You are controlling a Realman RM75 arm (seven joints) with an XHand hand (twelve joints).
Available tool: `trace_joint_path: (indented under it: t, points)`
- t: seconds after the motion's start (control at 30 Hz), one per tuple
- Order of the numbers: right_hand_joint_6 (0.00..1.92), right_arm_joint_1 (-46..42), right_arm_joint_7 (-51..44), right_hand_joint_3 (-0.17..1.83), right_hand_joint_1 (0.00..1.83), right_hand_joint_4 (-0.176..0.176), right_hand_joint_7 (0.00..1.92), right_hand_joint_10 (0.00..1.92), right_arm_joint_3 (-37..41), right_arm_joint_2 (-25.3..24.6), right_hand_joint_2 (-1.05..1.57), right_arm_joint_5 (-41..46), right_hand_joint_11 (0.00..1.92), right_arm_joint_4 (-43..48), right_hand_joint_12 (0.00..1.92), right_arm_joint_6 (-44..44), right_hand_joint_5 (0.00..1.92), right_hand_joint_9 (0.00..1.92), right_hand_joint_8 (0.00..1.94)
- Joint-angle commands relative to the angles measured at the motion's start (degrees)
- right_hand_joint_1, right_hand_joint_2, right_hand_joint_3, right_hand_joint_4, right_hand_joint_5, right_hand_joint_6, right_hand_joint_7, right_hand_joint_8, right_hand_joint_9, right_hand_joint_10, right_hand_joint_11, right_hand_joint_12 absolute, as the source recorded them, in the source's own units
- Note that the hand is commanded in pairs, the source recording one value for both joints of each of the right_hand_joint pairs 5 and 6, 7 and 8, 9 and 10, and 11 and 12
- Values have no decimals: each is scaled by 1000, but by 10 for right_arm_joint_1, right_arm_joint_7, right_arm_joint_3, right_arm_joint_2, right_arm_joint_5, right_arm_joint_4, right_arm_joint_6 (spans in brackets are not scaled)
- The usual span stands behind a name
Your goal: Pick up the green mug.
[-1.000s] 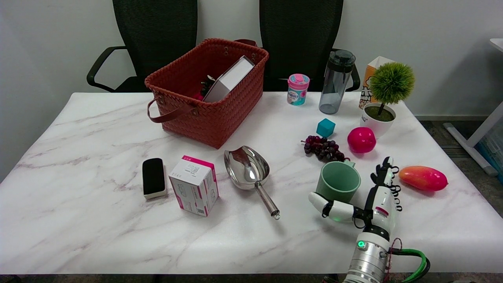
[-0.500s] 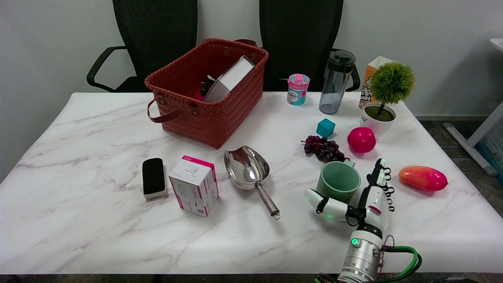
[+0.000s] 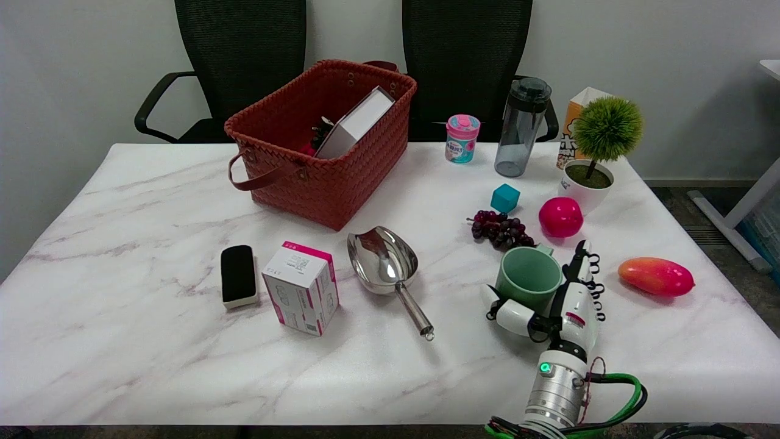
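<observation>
The green mug [image 3: 528,278] stands upright on the marble table [image 3: 152,201], right of centre near the front, its handle turned to the far side. My right hand [image 3: 563,302] reaches in from the lower right and wraps it. The thumb [image 3: 507,314] presses the mug's near-left wall and the fingers [image 3: 582,262] lie straight along its right side. The mug sits between them, its base still on the table.
Purple grapes [image 3: 499,229] lie just behind the mug, with a teal cube [image 3: 505,198] and a pink ball [image 3: 560,217] beyond. A mango [image 3: 655,276] is to the right, a steel scoop [image 3: 387,268] to the left. The red basket [image 3: 323,183] stands at the back.
My hand has slid left and forward until it meets the mug. The thumb now rests against the near wall. The mug has shifted slightly away and to the right.
</observation>
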Motion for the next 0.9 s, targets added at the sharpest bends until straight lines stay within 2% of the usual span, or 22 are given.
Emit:
trace_joint_path:
  t: [0.03, 0.43, 0.6, 0.9]
  points:
    - [24, 4, 2, 713, 1198, 0, 145, 347, -2, 1, 482, 3, 183, -4, 183, 0, 24, 347, 145]
    - [300, 6, 2, 765, 1216, 0, 426, 522, -1, 11, 593, 1, 390, -5, 390, 0, 300, 522, 426]
    - [556, 6, 3, 778, 1210, 0, 529, 560, -1, 16, 646, 1, 407, -5, 407, 1, 556, 560, 529]
    - [863, 7, 6, 788, 1184, 0, 615, 619, 1, 22, 702, 0, 439, -8, 439, 2, 863, 619, 615]
